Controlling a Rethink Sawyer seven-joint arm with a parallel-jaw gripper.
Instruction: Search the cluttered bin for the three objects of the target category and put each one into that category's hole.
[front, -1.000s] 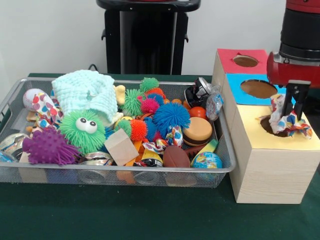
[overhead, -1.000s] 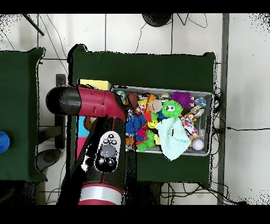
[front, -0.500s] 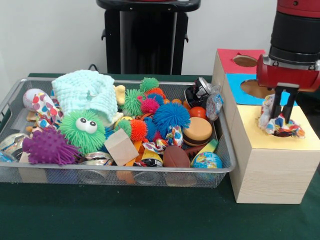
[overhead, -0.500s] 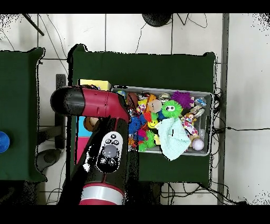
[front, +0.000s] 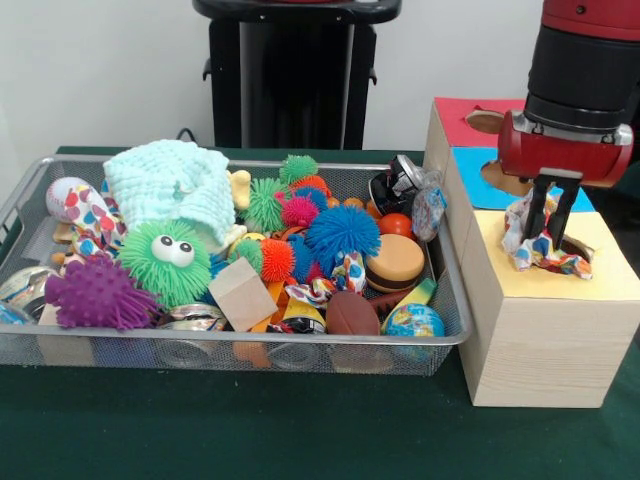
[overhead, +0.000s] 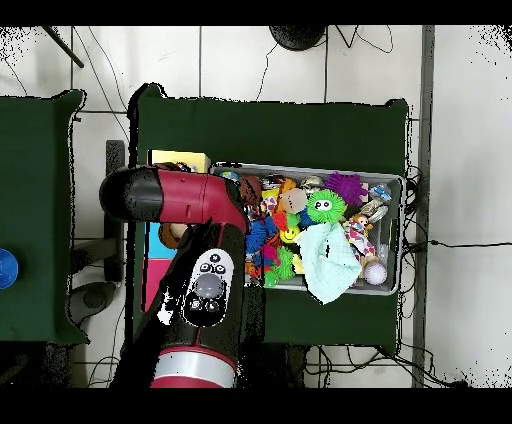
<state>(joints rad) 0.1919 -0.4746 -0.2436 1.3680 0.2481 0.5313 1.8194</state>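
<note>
My gripper (front: 548, 258) hangs over the yellow top (front: 605, 270) of the wooden box, at the left rim of its dark hole (front: 573, 246). It is shut on a crumpled patterned cloth (front: 524, 234) with red, blue and yellow spots, which drapes around the fingers and rests partly on the yellow surface. More cloth of the same pattern lies in the wire bin (front: 40, 178): one piece (front: 92, 215) at the left and one (front: 340, 275) near the middle front. In the overhead view the red arm (overhead: 200, 290) hides the gripper and most of the box.
The bin also holds spiky rubber balls, a green googly-eyed ball (front: 168, 262), a mint cloth (front: 170, 185), a wooden block (front: 242, 293) and a toy burger (front: 393, 263). The box's blue hole (front: 470, 175) and red hole (front: 485, 120) lie behind the yellow one.
The gripper has moved left across the yellow top, in the front view, dragging the patterned cloth from over the hole toward its left rim. The bin's contents are unmoved.
</note>
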